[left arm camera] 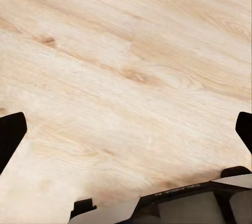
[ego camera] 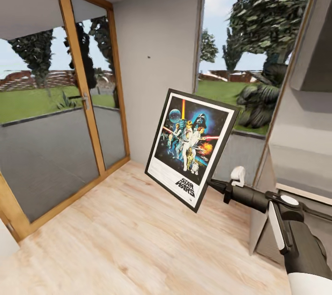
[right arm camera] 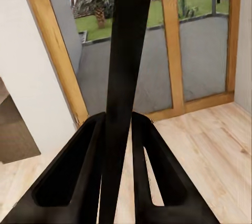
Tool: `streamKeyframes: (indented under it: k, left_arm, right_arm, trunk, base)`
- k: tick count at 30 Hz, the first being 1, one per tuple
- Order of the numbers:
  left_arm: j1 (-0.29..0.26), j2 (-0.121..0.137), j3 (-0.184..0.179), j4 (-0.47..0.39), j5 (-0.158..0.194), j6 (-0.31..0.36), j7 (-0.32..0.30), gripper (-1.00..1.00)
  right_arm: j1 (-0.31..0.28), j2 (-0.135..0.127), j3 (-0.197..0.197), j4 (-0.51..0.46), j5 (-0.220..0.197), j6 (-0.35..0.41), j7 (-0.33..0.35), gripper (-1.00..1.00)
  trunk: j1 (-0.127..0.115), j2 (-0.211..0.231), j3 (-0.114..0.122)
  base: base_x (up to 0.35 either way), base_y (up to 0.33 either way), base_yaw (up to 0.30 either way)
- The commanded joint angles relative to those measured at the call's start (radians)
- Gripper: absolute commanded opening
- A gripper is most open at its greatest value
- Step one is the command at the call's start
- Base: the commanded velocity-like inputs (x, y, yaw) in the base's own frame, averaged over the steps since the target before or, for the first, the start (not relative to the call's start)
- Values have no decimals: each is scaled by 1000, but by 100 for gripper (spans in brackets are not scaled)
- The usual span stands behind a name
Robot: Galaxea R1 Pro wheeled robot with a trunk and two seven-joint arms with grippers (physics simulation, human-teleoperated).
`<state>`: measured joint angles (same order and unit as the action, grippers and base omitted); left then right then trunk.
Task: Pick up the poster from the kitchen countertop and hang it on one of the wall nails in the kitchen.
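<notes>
The Star Wars poster (ego camera: pixel 191 146) hangs tilted in the air in front of the pale grey wall, its artwork facing me. My right gripper (ego camera: pixel 211 185) is shut on its lower right frame edge. In the right wrist view the black frame edge (right arm camera: pixel 126 51) runs between the closed fingers (right arm camera: pixel 92 145). A tiny dark wall nail (ego camera: pixel 149 57) sits on the wall above and left of the poster. The left gripper (left arm camera: pixel 126 129) is open over bare wooden floor, its fingertips (left arm camera: pixel 10 135) wide apart. A pale countertop edge (ego camera: pixel 302 192) shows at the far right behind my right arm.
Glass doors in wooden frames (ego camera: pixel 85 97) fill the left side. A large window (ego camera: pixel 244 69) stands to the right of the wall strip. Grey cabinets (ego camera: pixel 304 101) rise at the right edge. Light wooden floor (ego camera: pixel 129 230) stretches ahead.
</notes>
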<state>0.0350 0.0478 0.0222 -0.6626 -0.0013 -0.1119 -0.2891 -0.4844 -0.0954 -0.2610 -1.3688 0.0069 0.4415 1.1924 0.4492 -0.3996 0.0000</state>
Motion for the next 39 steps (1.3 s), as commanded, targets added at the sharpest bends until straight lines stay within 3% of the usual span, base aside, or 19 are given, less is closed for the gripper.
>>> streamKeyframes:
  k: [1, 39]
  left_arm:
    - [0, 0, 2, 0, 0, -2, -5, 100]
    - [0, 0, 2, 0, 0, -3, -5, 100]
  right_arm:
    - [0, 0, -1, -1, -1, 11, 6, -100]
    - [0, 1, -1, 0, -1, 11, 3, -100]
  trunk:
    - [1, 0, 0]
    - [1, 0, 0]
  base:
    - [244, 273, 285]
    - [244, 273, 18]
